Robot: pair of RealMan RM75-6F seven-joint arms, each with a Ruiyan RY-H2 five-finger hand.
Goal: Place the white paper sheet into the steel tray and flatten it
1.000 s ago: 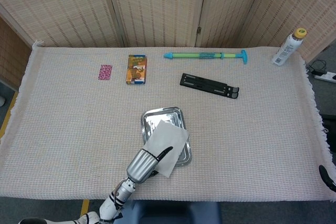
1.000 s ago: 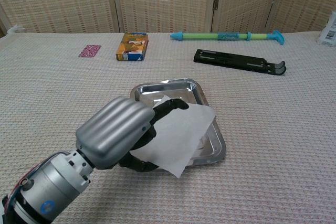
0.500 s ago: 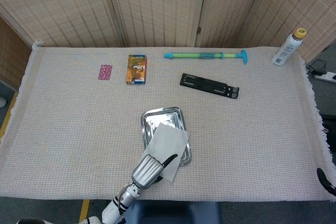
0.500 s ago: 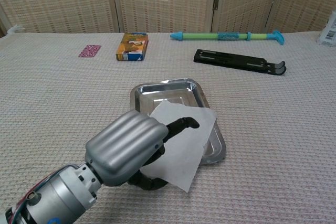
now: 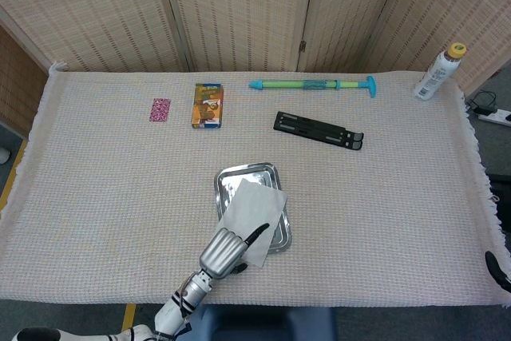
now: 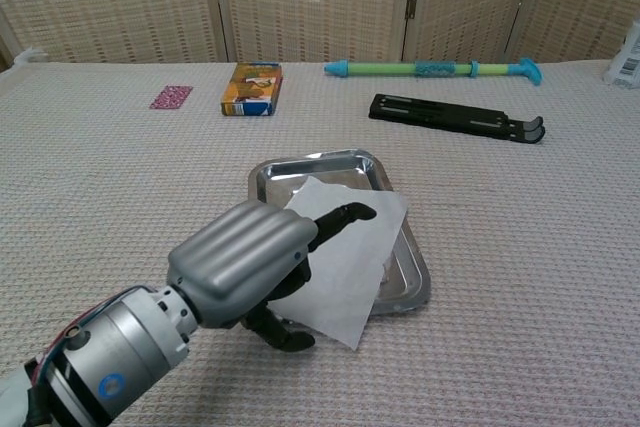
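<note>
Cloth-covered table (image 5: pixel 383 213) bearing steel tray (image 5: pixel 231 177), box (image 5: pixel 207 105), stand (image 5: pixel 318 130), toy pump (image 5: pixel 311 84), bottle (image 5: pixel 437 73)

Bare cloth (image 5: pixel 383 213) rings the steel tray (image 5: pixel 236 175); black stand (image 5: pixel 318 130) lies well apart.

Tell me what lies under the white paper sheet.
The white paper sheet covers most of the steel tray, its near corner overhanging the cloth. The left hand holds it. Whatever else lies beneath is covered.
</note>
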